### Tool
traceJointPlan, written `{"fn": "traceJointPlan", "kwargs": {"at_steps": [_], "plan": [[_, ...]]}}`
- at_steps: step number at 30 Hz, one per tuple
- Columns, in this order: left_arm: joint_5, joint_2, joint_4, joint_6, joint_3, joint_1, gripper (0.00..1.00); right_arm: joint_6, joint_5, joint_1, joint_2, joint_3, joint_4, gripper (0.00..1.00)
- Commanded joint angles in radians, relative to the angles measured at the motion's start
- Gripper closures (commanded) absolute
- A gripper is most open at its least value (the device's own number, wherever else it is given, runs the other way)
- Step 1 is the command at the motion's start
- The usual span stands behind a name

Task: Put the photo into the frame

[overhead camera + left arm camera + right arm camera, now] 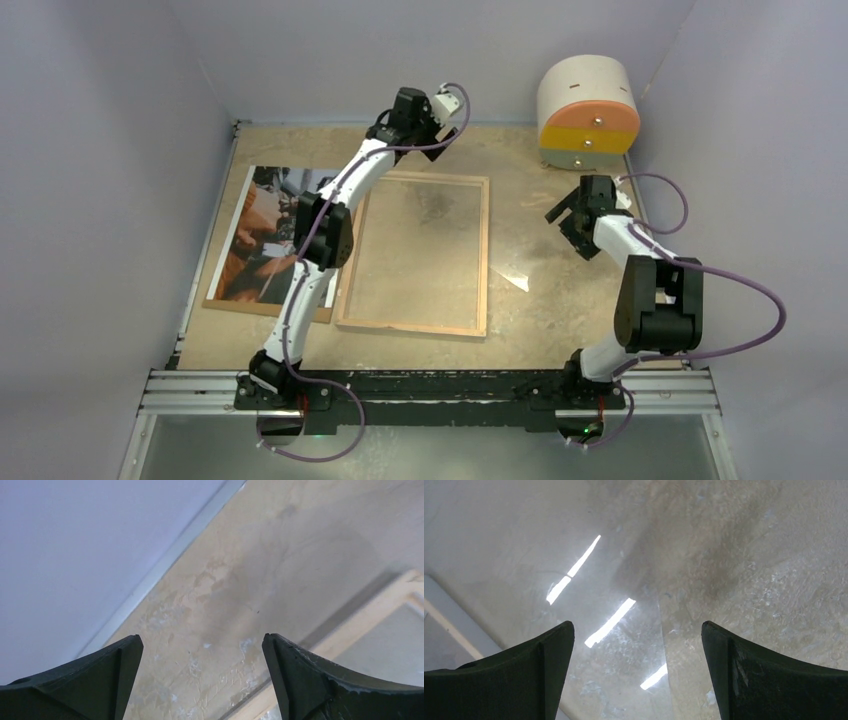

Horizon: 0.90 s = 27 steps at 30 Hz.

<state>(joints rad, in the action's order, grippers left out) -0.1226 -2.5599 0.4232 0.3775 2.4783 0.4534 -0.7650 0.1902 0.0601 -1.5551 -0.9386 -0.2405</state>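
Note:
The frame lies flat in the middle of the table, its light wood-coloured face up. To its left lies the photo, a dark print with reddish-brown areas, partly covered by my left arm. My left gripper hovers at the frame's far edge, nearer its far right corner. Its jaws stand open and empty, with a corner of the frame to their right. My right gripper is open over the table right of the frame. Nothing sits between its jaws.
A brown hardboard sheet lies under the photo. A clear sheet with bright glints lies right of the frame, beneath the right gripper. A round cream, orange and yellow box stands at the back right. Grey walls close in on three sides.

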Motion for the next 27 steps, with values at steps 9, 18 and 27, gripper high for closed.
{"fn": "traceJointPlan", "kwargs": {"at_steps": [9,18,27], "plan": [[0.263,-0.148,-0.130,0.013,-0.049,0.029,0.00,-0.133,-0.130,0.044,-0.113,0.091,0.210,0.02],[0.151,-0.200,0.012,0.038,-0.041,0.041,0.00,-0.159,-0.219,0.041,-0.214,0.095,0.375,0.04],[-0.005,-0.208,0.160,0.044,-0.063,0.045,0.00,-0.225,-0.370,0.040,-0.211,0.124,0.511,0.04]]}}
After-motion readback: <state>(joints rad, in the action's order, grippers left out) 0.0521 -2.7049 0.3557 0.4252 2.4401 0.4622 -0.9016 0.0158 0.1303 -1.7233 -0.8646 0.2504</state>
